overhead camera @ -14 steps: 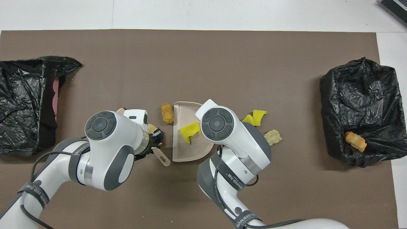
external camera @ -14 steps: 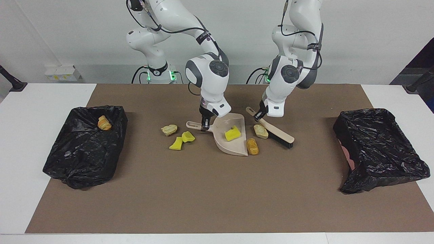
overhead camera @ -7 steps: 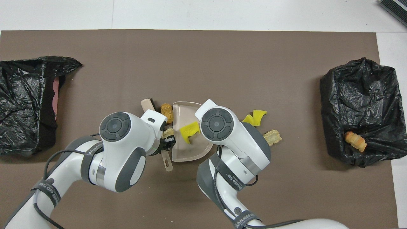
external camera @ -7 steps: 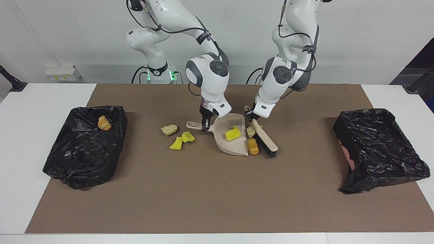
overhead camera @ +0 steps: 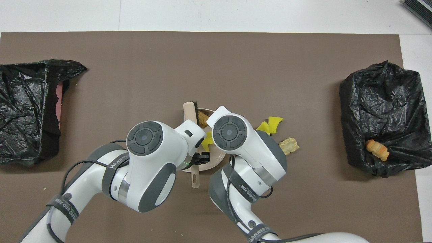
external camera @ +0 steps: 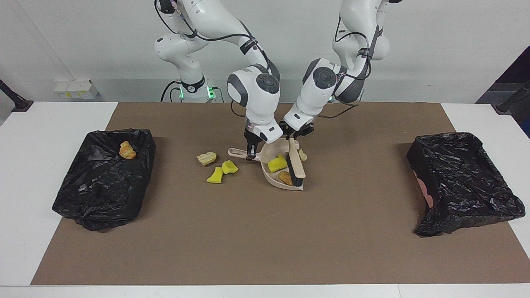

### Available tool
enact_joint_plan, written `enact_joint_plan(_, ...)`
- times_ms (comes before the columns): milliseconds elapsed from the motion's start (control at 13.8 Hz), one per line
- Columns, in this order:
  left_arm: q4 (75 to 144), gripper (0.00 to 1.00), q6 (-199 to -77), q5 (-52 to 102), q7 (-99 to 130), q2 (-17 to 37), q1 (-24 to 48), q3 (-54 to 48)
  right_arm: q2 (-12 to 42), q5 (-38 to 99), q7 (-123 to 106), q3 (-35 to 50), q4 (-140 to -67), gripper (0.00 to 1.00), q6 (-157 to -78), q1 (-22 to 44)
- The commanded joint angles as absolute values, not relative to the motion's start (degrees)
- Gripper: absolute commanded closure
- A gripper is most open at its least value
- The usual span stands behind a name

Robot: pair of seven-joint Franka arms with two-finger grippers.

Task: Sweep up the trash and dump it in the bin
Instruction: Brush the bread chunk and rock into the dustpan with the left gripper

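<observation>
At the right arm's end of the bench sits a black bin [external camera: 103, 178] with one bread lump [external camera: 127, 150] in it. Next come loose trash bits [external camera: 217, 167], beside the dustpan's [external camera: 276, 179] handle. The right claw [external camera: 249, 155] pinches that handle. In the pan lie a yellow sponge piece [external camera: 276, 164] and a brown lump [external camera: 285, 178]. The left claw [external camera: 293, 137] pinches the brush [external camera: 295, 164], which points away from the robots along the pan's open edge. The loose bits lie nearer the right arm.

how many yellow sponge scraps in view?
3: one yellow sponge piece in the beige plastic dustpan; two yellow sponge pieces on the mat, toward the right arm's end. The arms may hide more.
</observation>
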State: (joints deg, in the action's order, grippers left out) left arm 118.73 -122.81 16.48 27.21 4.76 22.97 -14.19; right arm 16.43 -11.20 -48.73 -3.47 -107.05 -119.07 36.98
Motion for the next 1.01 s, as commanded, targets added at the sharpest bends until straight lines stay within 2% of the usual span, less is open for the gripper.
enact_joint_plan(0, 115.0, 1.00, -119.8, 19.7, 26.0, 4.7, 21.9, -13.4, 16.6, -11.3, -46.9, -3.3, -107.0, 1.00, -119.4, 36.9)
enact_joint_plan(506, 115.7, 1.00, -108.4, 17.7, 25.5, -0.2, 16.2, -12.0, 15.8, -11.2, -47.6, -3.3, -106.0, 1.00, -119.3, 35.5)
enact_joint_plan(940, 121.5, 1.00, -107.7, 9.8, 25.4, -1.7, 14.7, -12.0, 12.4, -6.0, -54.7, -3.3, -103.7, 1.00, -115.7, 28.3)
